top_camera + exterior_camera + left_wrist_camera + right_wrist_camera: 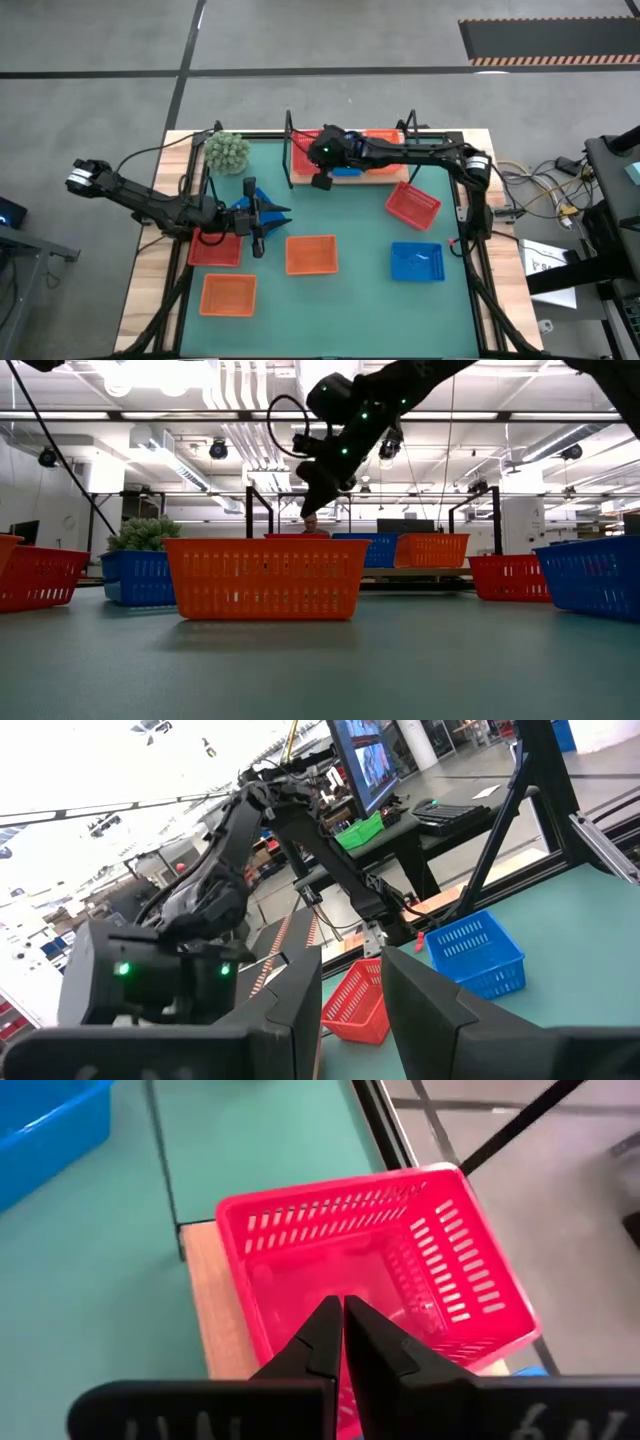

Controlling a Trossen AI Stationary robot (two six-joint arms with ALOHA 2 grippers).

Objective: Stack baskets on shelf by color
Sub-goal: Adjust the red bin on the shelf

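The shelf (398,176) stands at the table's far edge. On it sit a red basket (370,1270) at its left end, a blue basket (347,172) and an orange basket (385,137). My right gripper (342,1308) hangs shut above the red basket's hollow, clear of it in the low view (312,505). My left gripper (272,214) is held level above the mat at the left, open (352,965), with nothing between its fingers. Under it a blue basket (248,200) rests on the mat.
Loose on the green mat (360,310) lie two orange baskets (311,254) (228,295), two red ones (215,248) (413,203) and a blue one (417,261). A green plant ball (227,152) stands at the far left, beside the shelf's black end frame.
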